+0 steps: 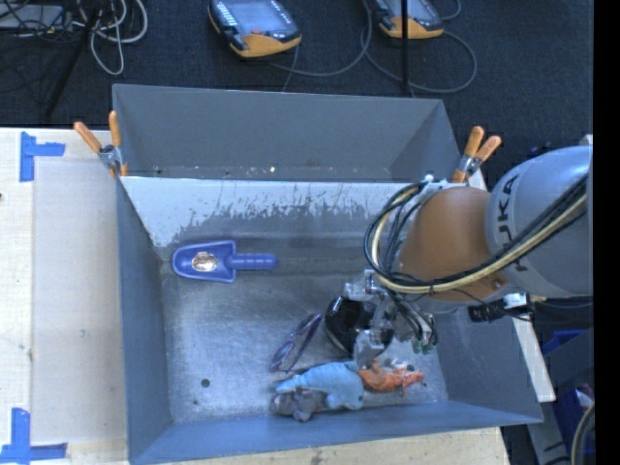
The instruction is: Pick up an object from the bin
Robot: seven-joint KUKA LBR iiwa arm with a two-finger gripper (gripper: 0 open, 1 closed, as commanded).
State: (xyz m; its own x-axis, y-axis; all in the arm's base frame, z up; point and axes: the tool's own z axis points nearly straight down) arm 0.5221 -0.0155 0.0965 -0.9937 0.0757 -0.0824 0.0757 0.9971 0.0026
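The pincer (373, 340) stands low in the front right part of the bin (281, 143), under the orange wrist cover (441, 245) and its looped cables (386, 231). Whether the pincer is open or closed cannot be told; nothing is seen held in it.

Clearances: the right wall slopes up close behind the wrist, and the front wall lies near, just past the heap below the pincer. To the pincer's left and toward the back wall the floor is bare over a wide area.

Things nearest the pincer:
- A black object (339, 325), rounded and dark, lies just beside the pincer on its left; its kind cannot be told.
- An orange toy (392, 381), small and irregular in outline, lies directly in front of the pincer tip, near the front wall.
- A light blue soft toy (329, 384), elongated, touches the orange toy on its left.
- A grey piece (295, 405) lies against the blue toy's left end.
- A thin purple frame (295, 344) lies left of the black object.

A blue scoop (208, 261), handle pointing right, lies well apart near the back left.
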